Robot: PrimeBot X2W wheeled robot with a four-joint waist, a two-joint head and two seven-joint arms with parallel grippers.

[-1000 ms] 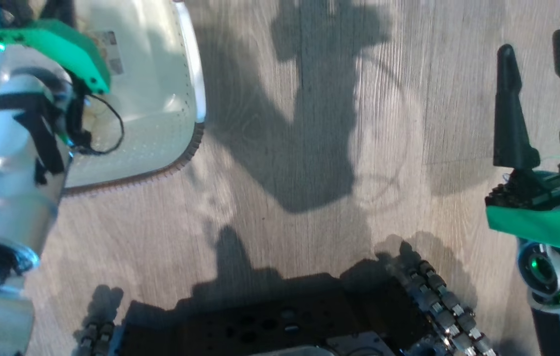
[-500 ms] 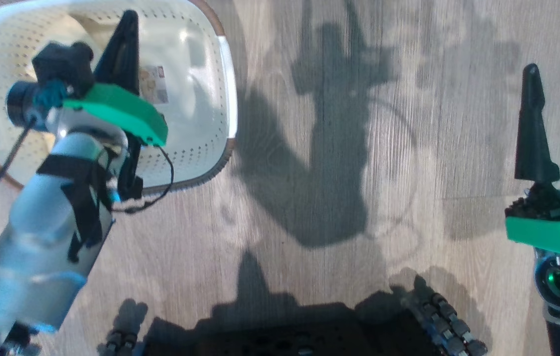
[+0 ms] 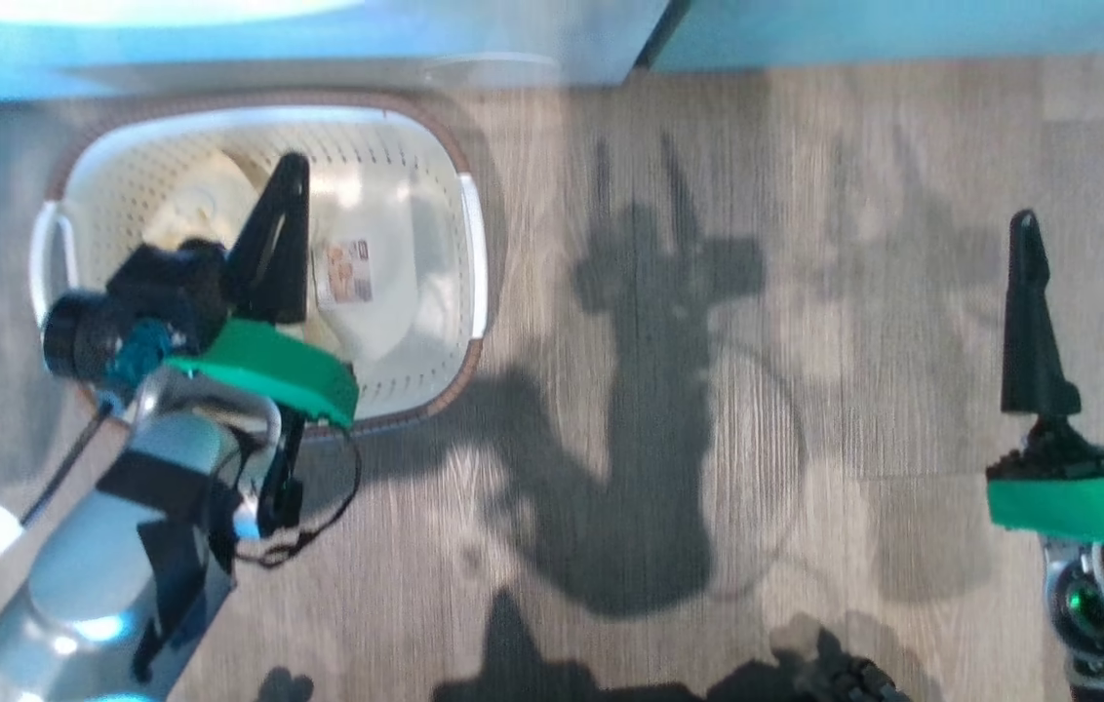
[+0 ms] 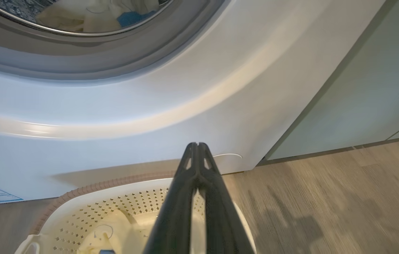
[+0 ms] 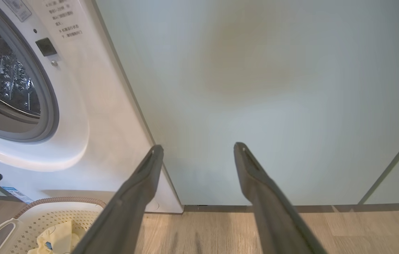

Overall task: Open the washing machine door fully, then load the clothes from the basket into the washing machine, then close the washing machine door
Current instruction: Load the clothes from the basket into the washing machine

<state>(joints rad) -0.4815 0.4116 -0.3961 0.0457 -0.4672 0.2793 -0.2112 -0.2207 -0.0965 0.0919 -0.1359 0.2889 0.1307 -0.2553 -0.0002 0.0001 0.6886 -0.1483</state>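
Basket (image 3: 474, 253) sits on the floor (image 3: 903, 390) right under the left gripper (image 3: 291, 171), just beside the washer (image 4: 115, 106) foot. Left gripper fingers are pressed together with nothing between them. The tips point toward the washer front and hang over the basket interior, not touching it as far as I can tell. Right gripper (image 3: 1074, 214) has fingers spread wide and empty. The basket is well off to its left, and it faces the cabinet panel (image 5: 273, 88). Clothes (image 5: 56, 234): one cream lump with a blue bit remains in the basket, below the left fingertips and off to their left, toward the handle (image 3: 47, 258). The basket base straight under and right of those fingers is bare, label (image 3: 345, 271) showing. More of them, cream and blue, are already in the drum (image 5: 5, 81), up and ahead of the left tips. The drum mouth is uncovered, so the door is judged open and loading looks partly done. Key relation: the remaining lump is down-left of the left gripper, crumpled, with no clear long axis. The basket's long axis runs across the fingers, handle to handle. Left arm is clearly nearer; the right would have to cross over. The next move likely needs the left fingers parted, then a drop down-left onto the lump. Risk: pinching the perforated wall or skimming the thin cloth.
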